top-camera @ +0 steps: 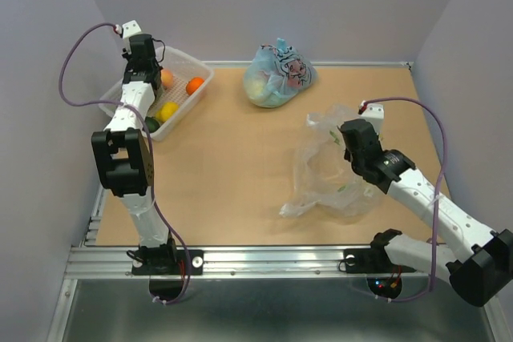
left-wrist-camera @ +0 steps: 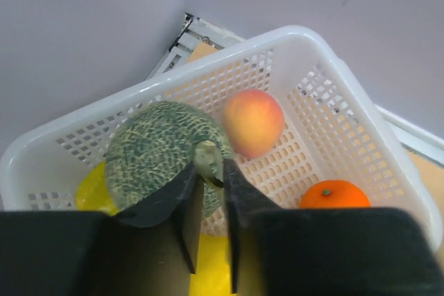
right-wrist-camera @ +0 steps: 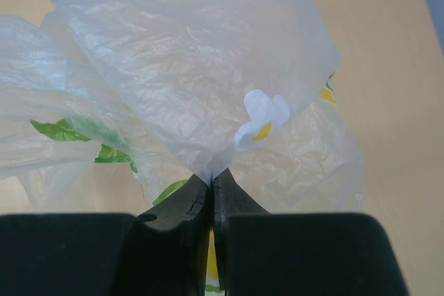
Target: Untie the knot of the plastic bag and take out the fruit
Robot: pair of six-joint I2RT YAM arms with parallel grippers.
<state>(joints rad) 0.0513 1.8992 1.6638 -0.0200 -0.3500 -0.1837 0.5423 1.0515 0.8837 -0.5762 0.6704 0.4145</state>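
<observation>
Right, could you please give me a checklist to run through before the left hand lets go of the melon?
1. Left hand shut on the stem of the round green netted melon: ok.
2. Melon within the walls of the white perforated plastic basket: ok.
3. Melon resting on the basket floor: cannot tell.
4. Bare basket floor showing between the pink-orange peach and the small orange: ok.
5. Right hand shut on the thin see-through plastic bag: ok.
6. No fruit inside that bag: ok, none visible.
</observation>
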